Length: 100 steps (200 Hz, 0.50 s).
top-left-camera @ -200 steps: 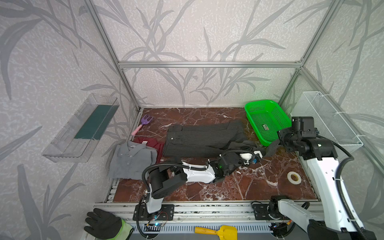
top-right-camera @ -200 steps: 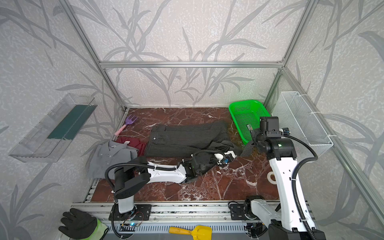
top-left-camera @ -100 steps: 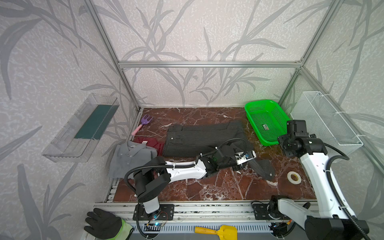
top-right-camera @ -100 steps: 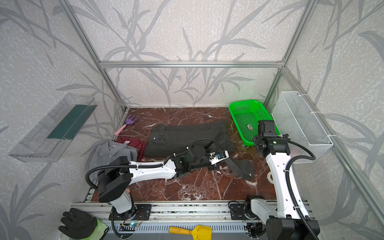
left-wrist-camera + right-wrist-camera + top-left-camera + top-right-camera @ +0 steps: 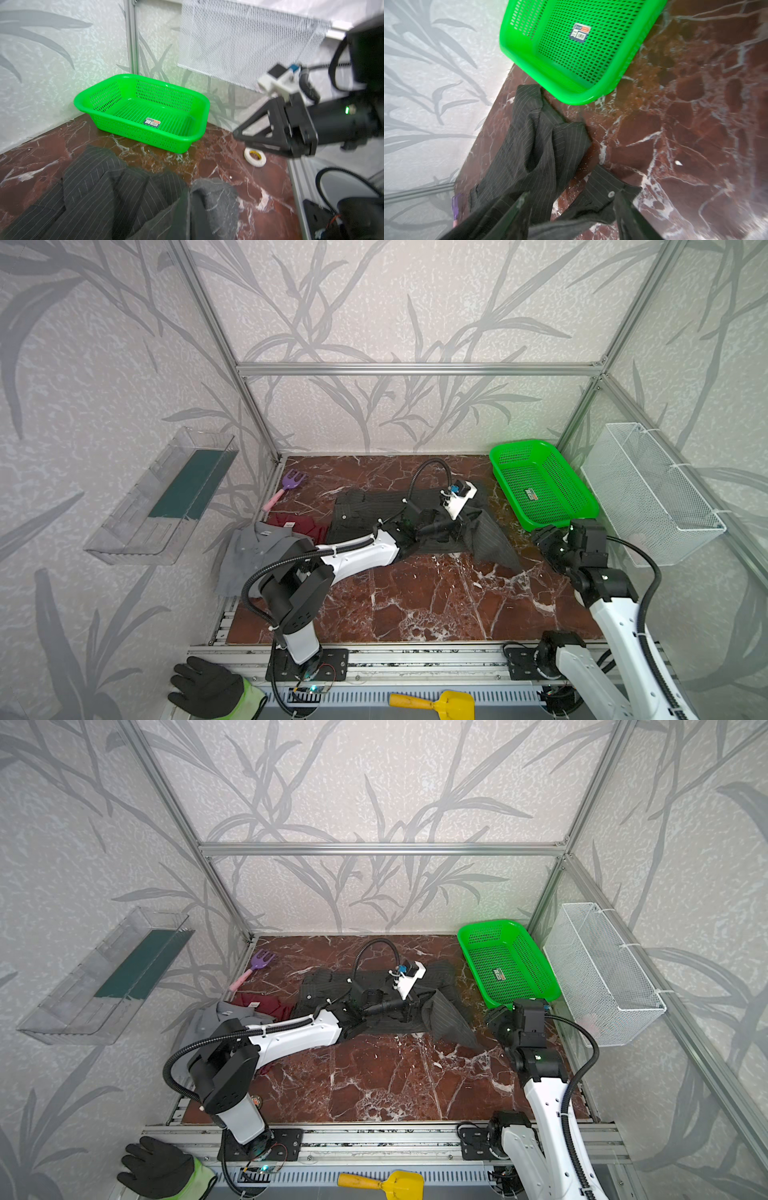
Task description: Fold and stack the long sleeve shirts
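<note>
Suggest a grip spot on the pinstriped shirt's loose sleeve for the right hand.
Probably the buttoned cuff of the pinstriped shirt: it lies flattish on the table, trailing nearest the right hand. Come down from the front-right and pinch across its edge.

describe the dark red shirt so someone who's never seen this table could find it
On the marble tabletop, look toward the left edge in both top views. Between the grey collared shirt and the big pinstriped shirt lies the dark red shirt, the only red cloth, showing a small pale label.
</note>
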### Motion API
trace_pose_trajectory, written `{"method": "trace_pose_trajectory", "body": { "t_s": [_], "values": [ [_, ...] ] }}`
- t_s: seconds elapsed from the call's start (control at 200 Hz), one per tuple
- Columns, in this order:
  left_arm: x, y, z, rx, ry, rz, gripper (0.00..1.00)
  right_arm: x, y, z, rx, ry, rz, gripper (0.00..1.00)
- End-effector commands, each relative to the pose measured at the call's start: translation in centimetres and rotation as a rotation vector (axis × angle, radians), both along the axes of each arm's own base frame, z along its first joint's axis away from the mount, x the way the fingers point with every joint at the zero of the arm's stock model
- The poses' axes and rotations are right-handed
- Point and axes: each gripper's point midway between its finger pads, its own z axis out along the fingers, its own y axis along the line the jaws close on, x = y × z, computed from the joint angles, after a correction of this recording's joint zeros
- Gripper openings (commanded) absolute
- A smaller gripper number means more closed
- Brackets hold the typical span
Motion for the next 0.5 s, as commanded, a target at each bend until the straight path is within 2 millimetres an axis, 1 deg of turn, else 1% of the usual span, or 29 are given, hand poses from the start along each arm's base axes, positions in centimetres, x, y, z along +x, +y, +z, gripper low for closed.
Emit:
{"method": "trace_pose_trajectory", "body": {
  "t_s": [0.0,0.11,0.17,0.31,0.39,0.47,0.495],
  "values": [
    [1.6,-0.2,2.0,-0.148,0.173,-0.001,0.0,1.9,1.8,1.7,-0.014,-0.144,0.133,0.65],
    [2.8,0.1,1.7,-0.175,0.226,0.001,0.0,2.4,1.9,0.8,-0.043,-0.126,0.168,0.66],
    [3.1,0.3,1.5,-0.176,0.245,0.011,0.0,2.9,2.2,0.6,-0.05,-0.156,0.196,0.66],
    [3.9,0.9,2.2,-0.232,0.3,0.001,0.0,4.6,3.9,0.5,-0.007,-0.31,0.279,0.66],
    [4.4,1.3,2.6,-0.287,0.358,-0.003,0.0,5.3,4.3,-0.4,0.002,-0.31,0.303,0.66],
    [5.4,1.9,3.5,-0.38,0.429,-0.013,0.0,5.8,4.6,-1.1,0.031,-0.327,0.305,0.66],
    [5.6,2.1,4.1,-0.416,0.432,-0.031,0.0,5.9,4.7,-1.4,0.041,-0.331,0.309,0.66]
  ]
}}
